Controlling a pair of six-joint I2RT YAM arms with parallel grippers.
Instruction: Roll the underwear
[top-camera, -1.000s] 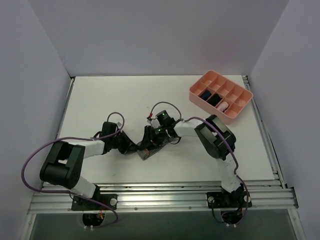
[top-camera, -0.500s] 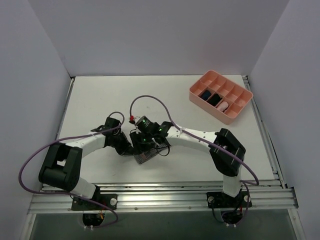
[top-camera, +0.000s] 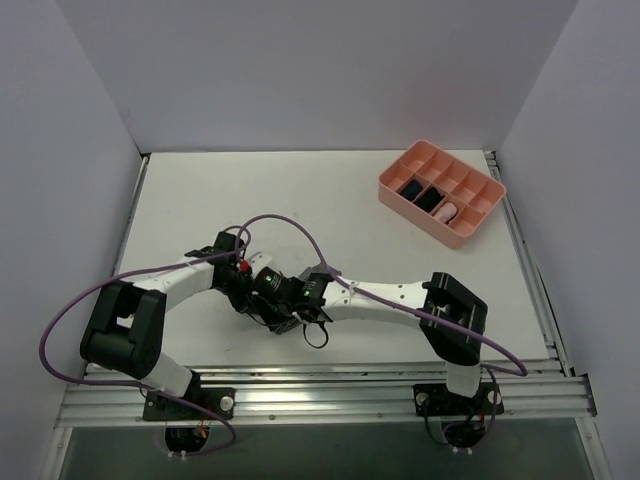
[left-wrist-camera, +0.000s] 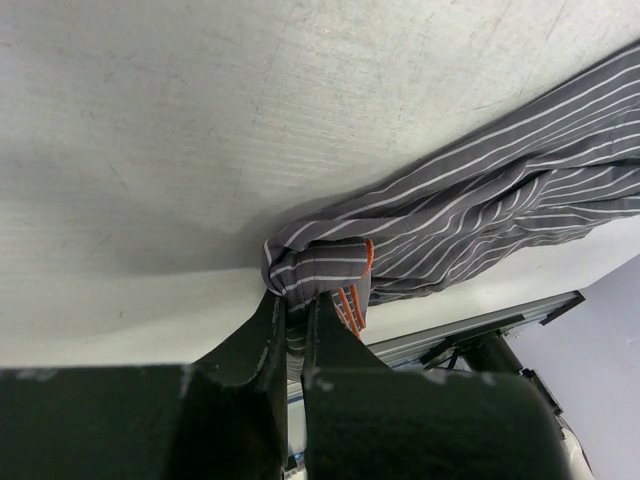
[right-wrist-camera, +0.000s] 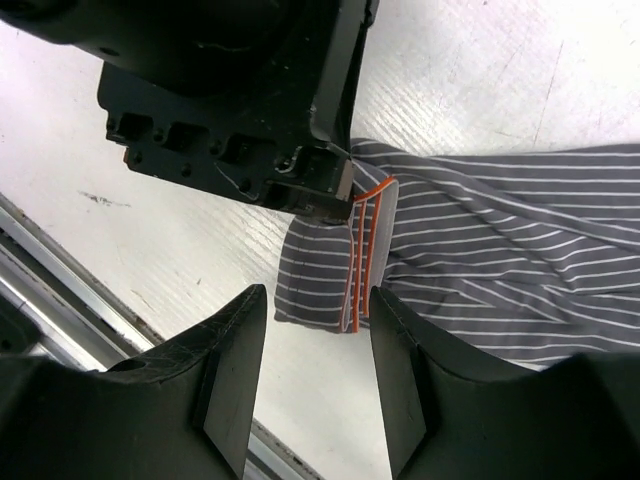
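While the left gripper (left-wrist-camera: 297, 303) is pinching a bunched corner of the underwear (left-wrist-camera: 480, 205) between fingers pressed tightly together, the rest of the grey striped cloth is trailing away from that corner, lying loosely creased on the table (top-camera: 200, 200). An orange tag (right-wrist-camera: 365, 245) is showing right at the pinched edge, folded upright beside the dark fingertip.

The right gripper (right-wrist-camera: 318, 300) is hovering over that same end with its fingers partly open. One is standing on each side of the tag and the garment's short edge, and neither is visibly touching the cloth.

From the top view both wrists are crowding together at the near-left middle of the table, covering the garment almost entirely, so its outline cannot be made out there. The metal rail (top-camera: 330, 392) along the near edge is running close by, and it is showing in both wrist views just beyond the cloth, so room toward the robot is tight.

Bare tabletop is stretching out behind the grippers toward the back wall and off to the left side wall (top-camera: 70, 150). The pink tray (top-camera: 470, 232) is sitting at the far right corner, well apart from the work, with small bundles in some of its compartments.
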